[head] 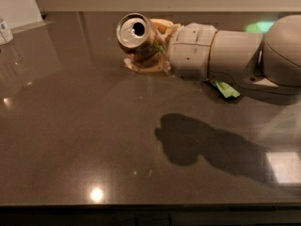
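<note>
An opened metal drink can [138,37] hangs above the dark table [94,140], tipped so its top with the drinking hole faces the camera. My gripper [148,46] is shut on the can, with one pale finger above it and one [146,68] below. The white arm [235,55] reaches in from the right edge of the camera view. Arm and can cast a shadow [207,145] on the table in front.
A green object [225,88] lies on the table, partly hidden under the arm. A small white container [4,31] stands at the far left edge beside a white panel [16,6]. A wall runs along the back.
</note>
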Controlling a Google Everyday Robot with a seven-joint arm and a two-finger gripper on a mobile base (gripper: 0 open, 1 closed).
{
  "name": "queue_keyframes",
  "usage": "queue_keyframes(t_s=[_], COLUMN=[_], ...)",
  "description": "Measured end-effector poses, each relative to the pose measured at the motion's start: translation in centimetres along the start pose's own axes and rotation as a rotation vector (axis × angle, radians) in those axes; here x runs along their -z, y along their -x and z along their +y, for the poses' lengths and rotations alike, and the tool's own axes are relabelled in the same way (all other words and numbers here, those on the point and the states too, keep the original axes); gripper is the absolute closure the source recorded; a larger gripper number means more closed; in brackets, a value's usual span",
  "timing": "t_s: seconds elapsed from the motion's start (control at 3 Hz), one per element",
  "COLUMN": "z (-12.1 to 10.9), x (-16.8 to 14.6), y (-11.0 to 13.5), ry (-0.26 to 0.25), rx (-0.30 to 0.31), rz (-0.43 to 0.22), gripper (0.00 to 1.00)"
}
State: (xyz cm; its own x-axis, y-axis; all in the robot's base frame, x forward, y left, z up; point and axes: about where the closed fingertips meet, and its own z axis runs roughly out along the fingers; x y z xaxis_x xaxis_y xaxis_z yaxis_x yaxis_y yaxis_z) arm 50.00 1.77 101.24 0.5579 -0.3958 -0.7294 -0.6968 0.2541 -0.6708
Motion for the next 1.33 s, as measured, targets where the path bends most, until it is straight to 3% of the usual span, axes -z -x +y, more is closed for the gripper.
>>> queue_keyframes(t_s=[0.67,1.33], z=[-2.5,-2.4], x=[-0.7,-2.0], y=[0.4,0.4], ry=[-0.105,-0.218], rx=[0.314,0.620], rz=[0.099,0.197], gripper=[1.00,1.00])
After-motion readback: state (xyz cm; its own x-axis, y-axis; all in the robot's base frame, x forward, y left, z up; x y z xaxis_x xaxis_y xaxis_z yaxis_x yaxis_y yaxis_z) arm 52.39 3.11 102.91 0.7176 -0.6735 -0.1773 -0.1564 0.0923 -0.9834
